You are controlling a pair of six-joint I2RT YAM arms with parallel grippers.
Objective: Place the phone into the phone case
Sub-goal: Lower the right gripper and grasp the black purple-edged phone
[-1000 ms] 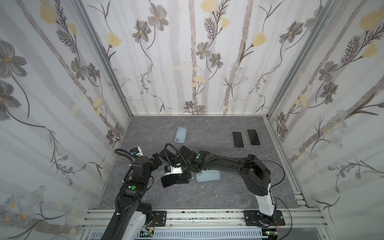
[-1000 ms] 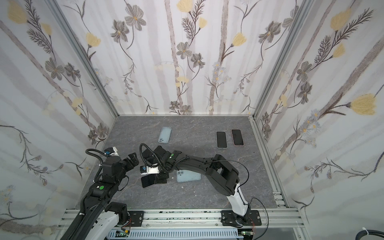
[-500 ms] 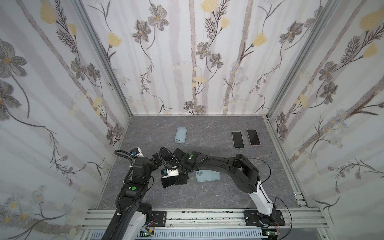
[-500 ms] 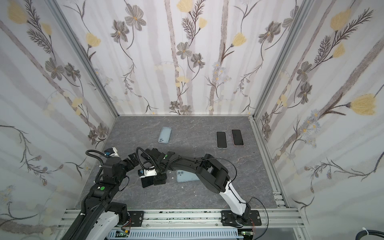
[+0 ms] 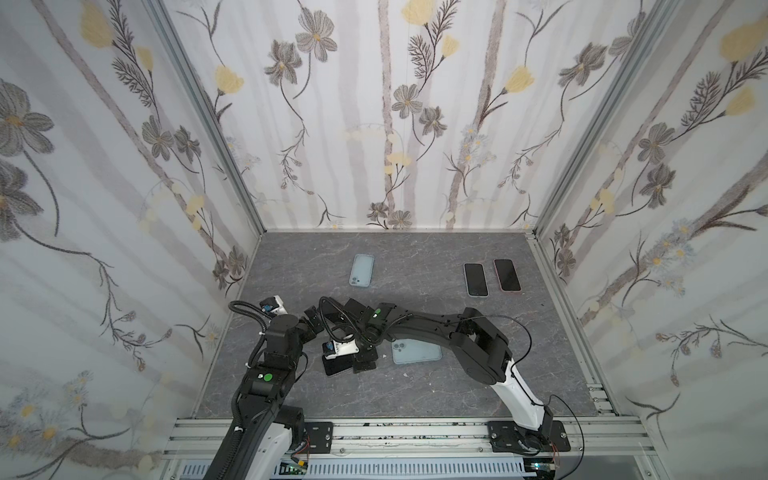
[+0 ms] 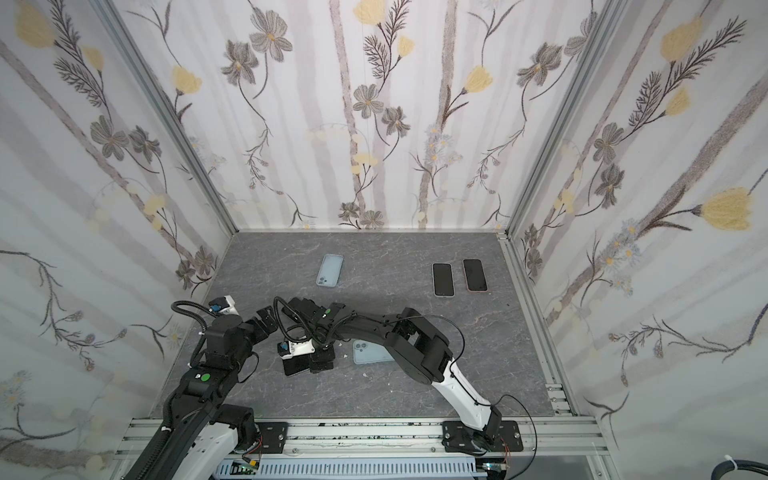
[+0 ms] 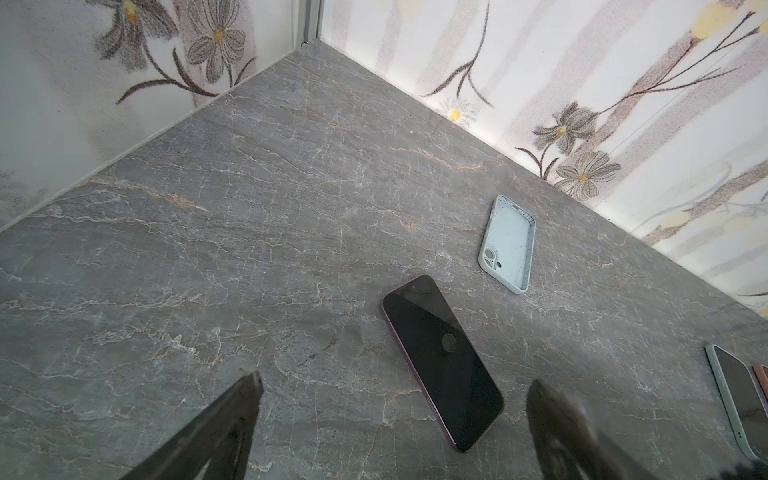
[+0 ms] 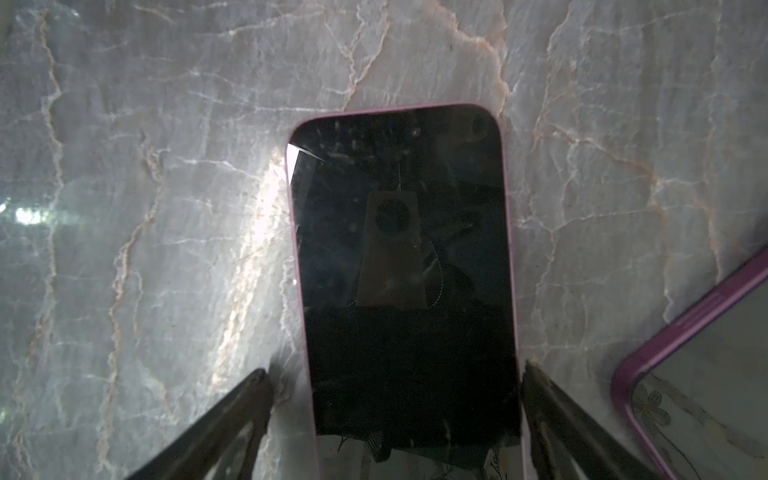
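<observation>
A dark-screened phone with a pink-purple rim lies flat near the front left, partly under my right gripper. In the right wrist view this phone lies between the fingers of the open right gripper; one fingertip is at its edge, the other stands apart. A light blue phone case lies hollow side up at the back. My left gripper hovers open and empty. The left wrist view shows a phone and the case ahead of the left gripper.
A light blue phone-shaped item lies back up, lenses showing, right of the right gripper. Two more phones lie side by side at the back right. A purple-rimmed item shows beside the phone. Flowered walls enclose three sides.
The right arm has moved down and its gripper has settled over the dark phone, jaws slightly narrower. The left arm has not moved.
</observation>
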